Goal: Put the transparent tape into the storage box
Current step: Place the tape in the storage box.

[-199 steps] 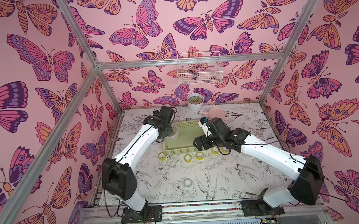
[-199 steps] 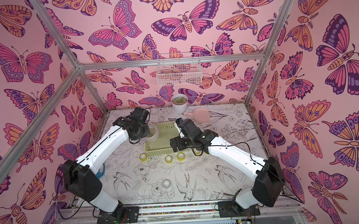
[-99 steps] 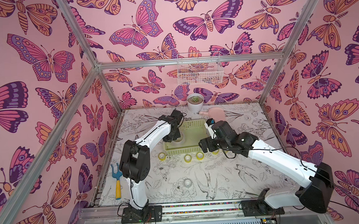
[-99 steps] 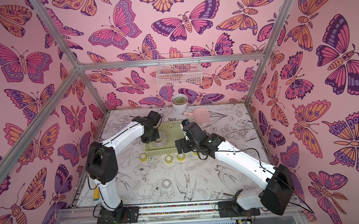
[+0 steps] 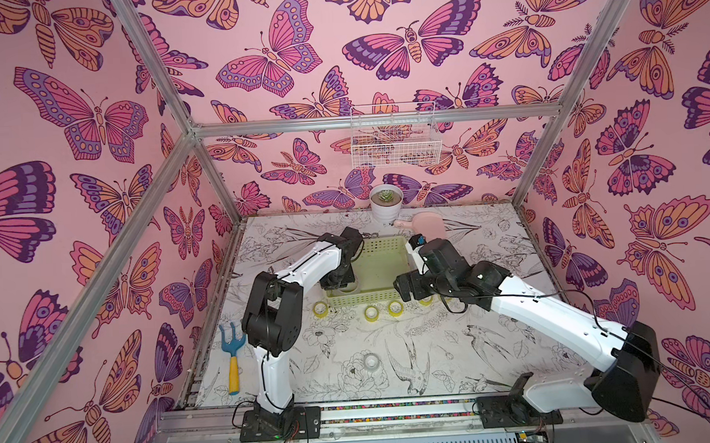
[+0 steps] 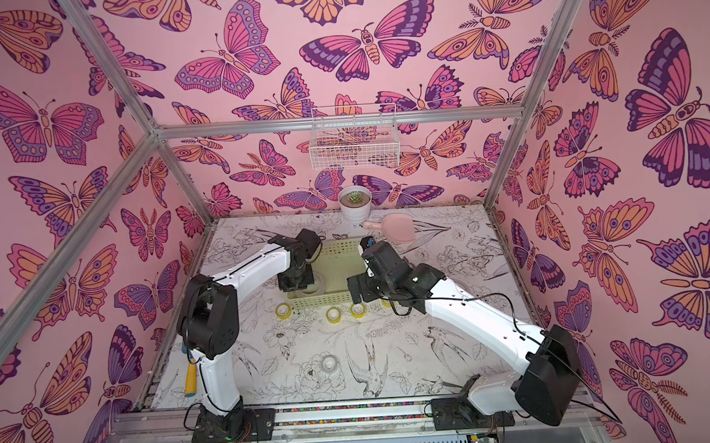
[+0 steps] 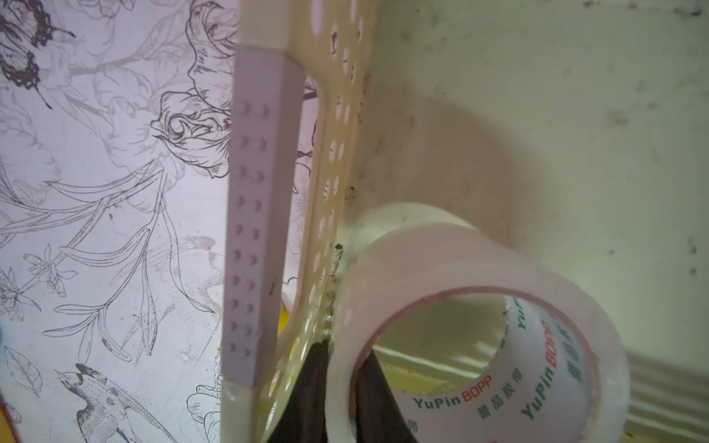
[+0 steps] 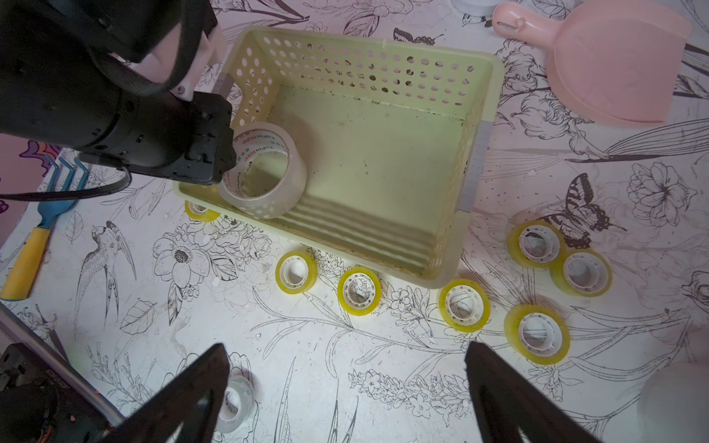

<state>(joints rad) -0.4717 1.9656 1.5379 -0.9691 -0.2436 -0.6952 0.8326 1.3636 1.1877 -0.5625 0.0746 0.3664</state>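
Note:
The storage box (image 5: 381,242), a pale yellow-green perforated basket, stands mid-table in both top views (image 6: 340,299). My left gripper (image 7: 341,356) reaches into its near-left corner. Its dark fingers stand on either side of the wall of a large clear roll of transparent tape (image 7: 422,261), which tilts against the box wall (image 8: 291,184). Several small yellow rolls (image 8: 359,290) lie on the table along the box's front and right side. A small colourless roll (image 5: 370,361) lies nearer the front. My right gripper (image 8: 345,347) hovers open above the table in front of the box, holding nothing.
A blue and yellow garden fork (image 5: 231,359) lies by the left wall. A pink scoop (image 5: 427,225) and a white pot with a succulent (image 5: 385,204) stand behind the box. A white wire basket (image 5: 395,142) hangs on the back wall.
My left arm has folded in and carried the large roll from the box's left edge down into its near-left corner. The right arm has drifted slightly to the right.

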